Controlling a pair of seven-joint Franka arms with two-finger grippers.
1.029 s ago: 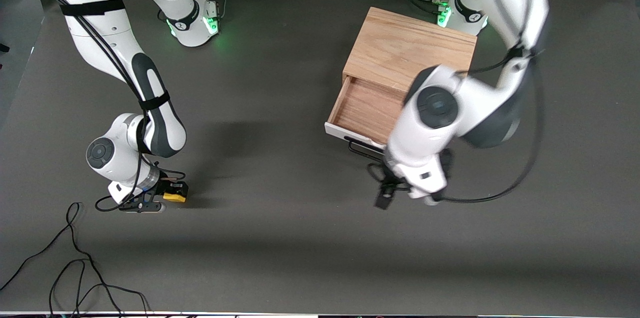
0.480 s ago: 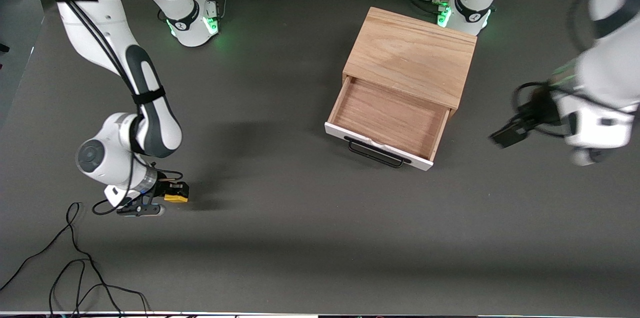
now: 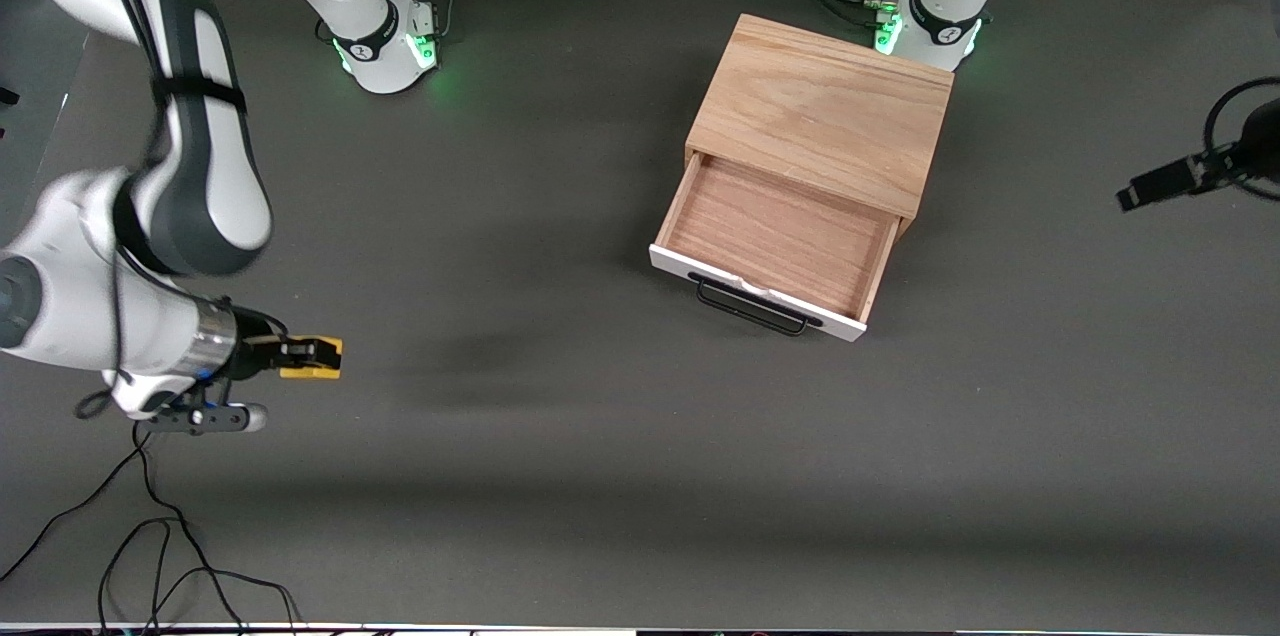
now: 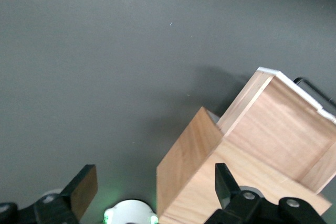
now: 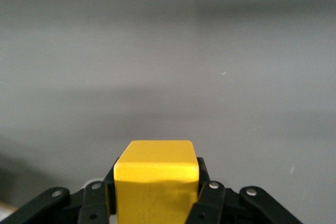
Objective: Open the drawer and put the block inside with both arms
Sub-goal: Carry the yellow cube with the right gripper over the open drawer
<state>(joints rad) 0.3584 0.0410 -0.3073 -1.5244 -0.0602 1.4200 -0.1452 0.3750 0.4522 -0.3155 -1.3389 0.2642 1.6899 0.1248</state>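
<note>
At the right arm's end of the table, the right gripper (image 3: 305, 353) is raised above the dark table (image 3: 560, 436) with its jaws closed firmly on the block (image 3: 312, 357); the right wrist view shows the yellow cube (image 5: 156, 182) pinched between the two fingers, one flat face turned outward past the fingertips. The block, being a cube, has no long axis to report; its edges appear roughly square to the fingers. It is over bare table, well apart from the drawer (image 3: 775, 241). The drawer stands pulled out of the oak box (image 3: 820, 111), its wooden tray open and holding nothing, its long axis running across the box's front. The white front panel and black wire handle (image 3: 750, 306) face the front camera, angled slightly toward the right arm's end. The box sits near the left arm's base (image 3: 925, 21). The left gripper (image 3: 1160, 184) is in the air over the left arm's end of the table, at the edge of the front view, clear of the box; its jaws stand wide apart and hold nothing, as the left wrist view shows, with one finger seen over bare table and the other in front of the box seen below. Loose black cables (image 3: 150, 536) lie on the table nearest the front camera.
</note>
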